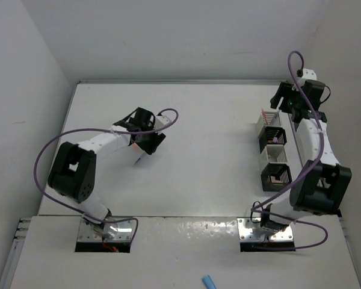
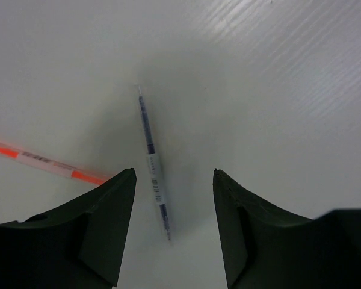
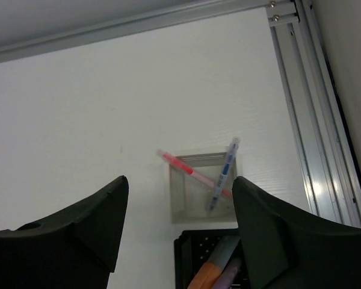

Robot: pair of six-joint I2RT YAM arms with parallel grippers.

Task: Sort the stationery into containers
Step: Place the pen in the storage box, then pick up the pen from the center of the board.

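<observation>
My left hand (image 2: 173,177) hangs open over the desk (image 2: 277,72), its two dark fingers (image 2: 102,223) spread and pinching nothing. A dark blue pen (image 2: 152,158) lies flat between them. It runs roughly from 12 o'clock to 6 o'clock with a slight tilt and touches neither finger. At 9 o'clock of it lies an orange pen (image 2: 39,159), also flat, its near end hidden behind the finger on that side. The two pens lie apart, so there are two loose pens under this hand.

My right hand (image 3: 179,180) is open too, holding nothing, up by the 2 o'clock corner of the desk. Below it sits a silver mesh box (image 3: 183,208) holding two pens, a pink-red pen (image 3: 186,168) and a light blue pen (image 3: 225,171), crossed over each other. At 6 o'clock of that box is a black mesh box (image 3: 189,256) where the ends of an orange marker (image 3: 204,277) and a purple marker (image 3: 228,274) show. An aluminium rail (image 3: 298,108) runs along the desk edge at 3 o'clock of the boxes.

From above I count four boxes in a row on the 3 o'clock side. After those two come a second silver box (image 1: 273,155) and a second black box (image 1: 277,176), which has something pinkish in it. A small blue piece (image 1: 209,282) lies on the front ledge at 6 o'clock. A purple cable (image 1: 42,162) loops out beside my left arm.

The blue pen has a white band with dark print, and the orange pen a pale band with marks. Both are too small to read.
</observation>
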